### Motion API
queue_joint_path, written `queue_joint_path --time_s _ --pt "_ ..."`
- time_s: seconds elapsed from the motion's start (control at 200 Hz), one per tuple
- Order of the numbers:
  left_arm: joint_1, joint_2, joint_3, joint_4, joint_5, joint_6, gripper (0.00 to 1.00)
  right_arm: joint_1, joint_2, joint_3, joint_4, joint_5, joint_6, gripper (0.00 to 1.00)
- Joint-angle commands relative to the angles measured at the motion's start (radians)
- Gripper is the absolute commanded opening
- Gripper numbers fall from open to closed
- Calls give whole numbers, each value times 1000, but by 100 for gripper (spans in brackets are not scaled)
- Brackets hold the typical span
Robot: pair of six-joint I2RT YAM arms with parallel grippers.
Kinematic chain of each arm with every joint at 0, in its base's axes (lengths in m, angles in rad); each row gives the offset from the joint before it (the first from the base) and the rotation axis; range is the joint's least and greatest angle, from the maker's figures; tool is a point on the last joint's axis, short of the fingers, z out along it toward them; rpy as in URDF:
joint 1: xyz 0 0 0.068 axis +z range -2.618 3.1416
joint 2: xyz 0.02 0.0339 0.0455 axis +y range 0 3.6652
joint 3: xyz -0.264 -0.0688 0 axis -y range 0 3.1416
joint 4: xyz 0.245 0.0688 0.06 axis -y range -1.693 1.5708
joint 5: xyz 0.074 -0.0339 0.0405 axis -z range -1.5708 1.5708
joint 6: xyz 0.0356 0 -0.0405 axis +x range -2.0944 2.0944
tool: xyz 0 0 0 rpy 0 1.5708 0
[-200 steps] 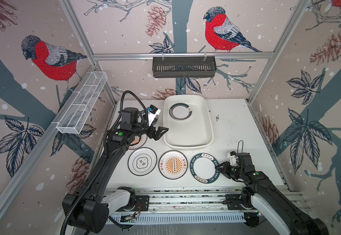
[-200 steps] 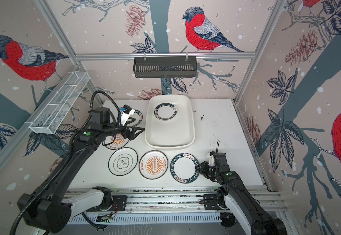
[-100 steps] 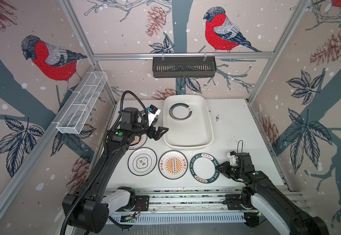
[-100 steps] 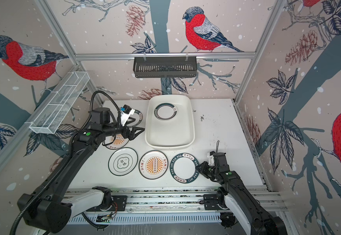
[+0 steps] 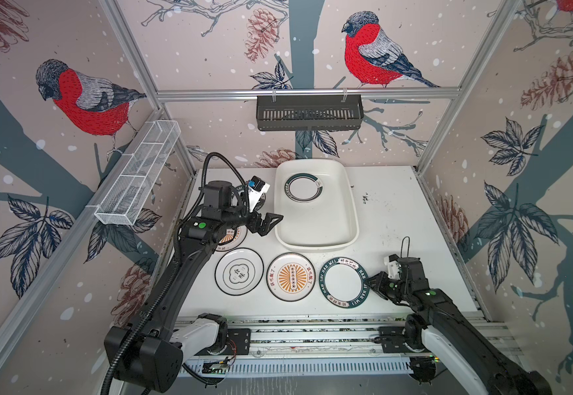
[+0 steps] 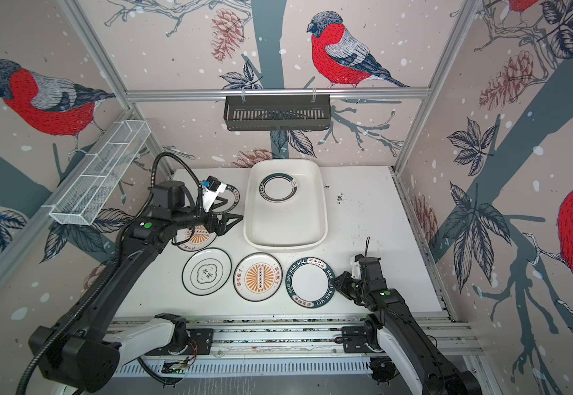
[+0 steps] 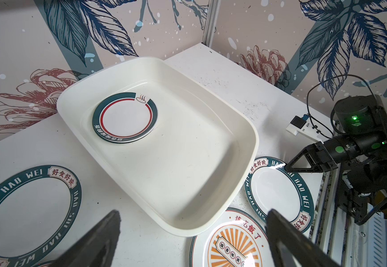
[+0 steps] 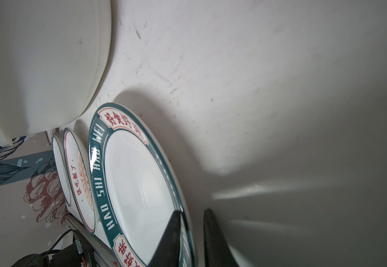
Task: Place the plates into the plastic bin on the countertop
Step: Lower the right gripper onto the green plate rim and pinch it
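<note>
Step in hand: pick-up of a second plate for the plastic bin [image 5: 317, 219]. The right pincer [image 5: 375, 283] is reaching low over the near right of the table [image 5: 398, 212]. Its jaws are narrowed to either side of the rim of a teal-lettered plate [image 5: 344, 282], one finger over the face and one outside the edge; whether they are gripping cannot be told. The left pincer [image 5: 271, 224] is hovering empty, jaws wide apart, just beside the bin's left wall. The next move is likely calling for a firm bite on the thin rim. After that comes a lift clear of the neighbouring sunburst plate [image 5: 291, 277] and a carry over the bin's near wall to its bare near half. Plates, six. One ringed plate [image 5: 303, 187] is lying in the bin's far half. Five are lying on the table:
- the two named above;
- a cloud-emblem plate [image 5: 239, 271];
- a second sunburst plate [image 6: 199, 240], partly under the left arm;
- a second lettered plate [image 7: 28, 208], left of the bin.

Bins, one. Pincers, two.
</note>
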Motion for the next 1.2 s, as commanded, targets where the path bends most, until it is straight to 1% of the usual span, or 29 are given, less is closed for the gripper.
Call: queue_joint_path --time_s 0.0,0.18,0.465,0.69,0.881,1.141,1.196 --pt "-3 2 2 28 14 -2 97 -1 4 -10 1 -10 0 22" --pt "-2 0 -4 31 13 -2 97 -1 22 -12 9 -18 -3 24" --pt "-3 -4 -4 30 17 -4 97 -1 50 -3 5 -5 -9 19" --pt "-2 -8 -1 30 18 -4 97 -3 28 0 -14 9 -10 16" --pt "-2 -9 -2 31 21 -4 97 -12 -4 -2 -37 21 -8 10" --pt "-2 -12 -2 32 25 -7 97 -26 -53 -3 -83 20 -9 7" --pt "-2 -13 1 31 25 -7 97 -27 -69 1 -95 20 -7 5"
